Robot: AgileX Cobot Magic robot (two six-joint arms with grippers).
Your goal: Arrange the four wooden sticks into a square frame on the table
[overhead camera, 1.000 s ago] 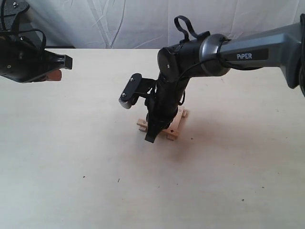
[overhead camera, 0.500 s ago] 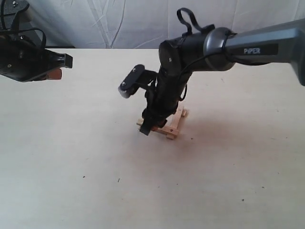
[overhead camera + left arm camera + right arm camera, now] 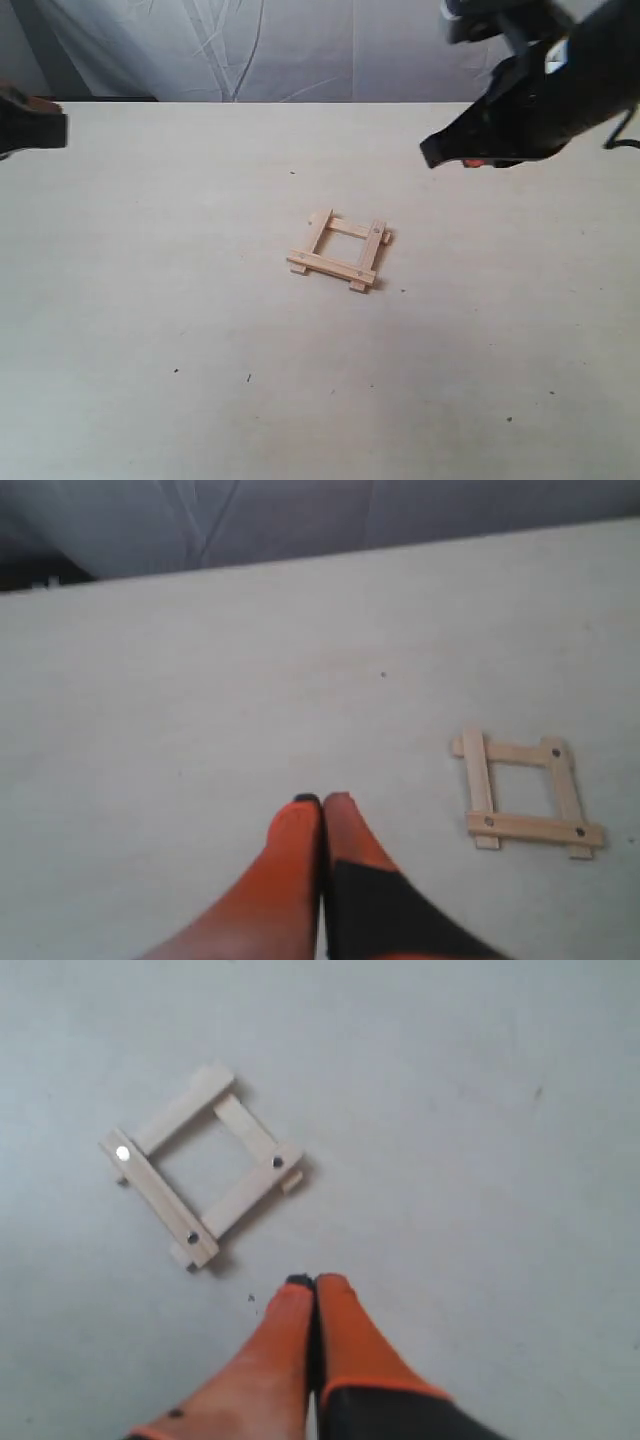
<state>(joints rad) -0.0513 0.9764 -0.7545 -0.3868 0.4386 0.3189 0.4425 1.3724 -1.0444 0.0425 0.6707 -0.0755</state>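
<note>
Saw frame (image 3: 340,250) flat on surface (image 3: 150,330), four sticks overlapped at corners, just ahead of right tool (image 3: 312,1285), not touching. Found that tool clenched, empty. Found left tool (image 3: 322,802) clenched too, empty, frame ahead and aside, well apart.

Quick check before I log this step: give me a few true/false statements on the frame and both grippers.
1. The four wooden sticks overlap into a closed square frame lying on the table. True.
2. The right gripper holds a stick. False: it is shut, empty, and apart from the frame.
3. The left gripper is open. False: it is shut.
4. Neither gripper touches the frame. True.
</note>
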